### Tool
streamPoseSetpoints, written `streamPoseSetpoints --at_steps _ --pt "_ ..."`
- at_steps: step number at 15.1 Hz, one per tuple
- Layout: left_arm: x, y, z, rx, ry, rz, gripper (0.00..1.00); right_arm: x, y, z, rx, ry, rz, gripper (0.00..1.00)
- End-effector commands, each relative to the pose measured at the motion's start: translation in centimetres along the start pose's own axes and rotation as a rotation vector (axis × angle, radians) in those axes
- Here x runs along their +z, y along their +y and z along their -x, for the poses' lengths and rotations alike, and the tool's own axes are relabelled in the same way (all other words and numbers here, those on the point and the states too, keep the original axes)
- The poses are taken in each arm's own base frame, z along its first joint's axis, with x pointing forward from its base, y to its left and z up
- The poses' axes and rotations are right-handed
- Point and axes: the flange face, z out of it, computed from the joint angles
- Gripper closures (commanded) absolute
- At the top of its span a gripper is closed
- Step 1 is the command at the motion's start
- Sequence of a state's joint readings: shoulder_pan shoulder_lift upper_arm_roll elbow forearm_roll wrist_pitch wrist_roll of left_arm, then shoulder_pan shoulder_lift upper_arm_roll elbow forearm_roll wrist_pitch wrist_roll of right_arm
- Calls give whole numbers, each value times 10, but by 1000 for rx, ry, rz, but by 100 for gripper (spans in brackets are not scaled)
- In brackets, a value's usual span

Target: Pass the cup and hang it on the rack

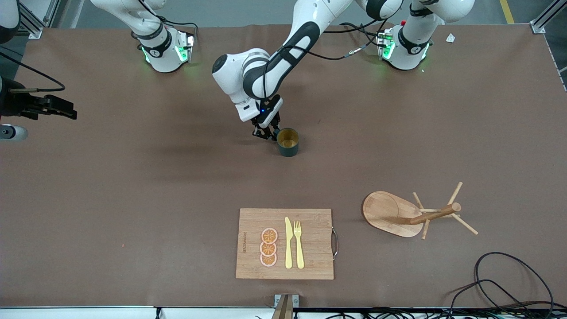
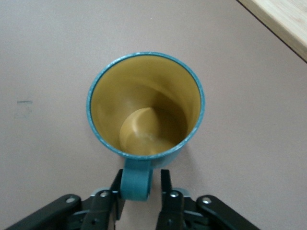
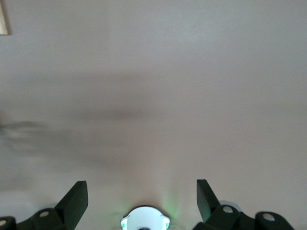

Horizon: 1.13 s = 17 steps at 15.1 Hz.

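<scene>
Front view: we see a brown table with two white robot arms based along its upper edge.
Cup: we find the teal cup upright on the table near the middle, its yellow inside facing up; it sits farther from the front camera than the cutting board.
Left gripper: we see the left gripper down at the cup, on the side toward the right arm's end of the table. In the left wrist view its fingers stand narrow on either side of the cup's handle; we cannot tell whether both press it.
Right gripper: we see the right gripper waiting near the right arm's end of the table. In the right wrist view its fingers are spread wide over bare table, holding nothing.
Rack: we find the wooden rack toward the left arm's end, nearer the front camera than the cup, well apart from it.
Cutting board: we see three orange slices, a yellow knife and a yellow fork on it.
</scene>
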State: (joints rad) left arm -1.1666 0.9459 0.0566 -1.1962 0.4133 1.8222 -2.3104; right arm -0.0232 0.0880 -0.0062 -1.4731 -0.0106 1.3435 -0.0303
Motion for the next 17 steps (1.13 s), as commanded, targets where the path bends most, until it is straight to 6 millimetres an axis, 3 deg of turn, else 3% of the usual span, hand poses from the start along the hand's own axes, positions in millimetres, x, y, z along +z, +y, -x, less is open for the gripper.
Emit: streamPoseSetpoints --at_steps 1,6,10,12,14,17 --pt "-11 2 -3 14 22 20 68 -5 1 7 21 -16 -25 0" --pt "-16 2 -6 12 19 24 76 -19 7 23 24 27 -28 0" --pt "-19 2 -5 16 15 26 97 -17 7 57 22 99 -31 0" --pt "-24 4 -9 43 8 29 99 -21 6 63 19 102 -31 0" --pt "-43 13 -31 51 -10 46 99 -26 6 69 17 108 -31 0" --pt "-65 41 -96 41 -77 43 99 -28 7 69 18 113 -29 0"
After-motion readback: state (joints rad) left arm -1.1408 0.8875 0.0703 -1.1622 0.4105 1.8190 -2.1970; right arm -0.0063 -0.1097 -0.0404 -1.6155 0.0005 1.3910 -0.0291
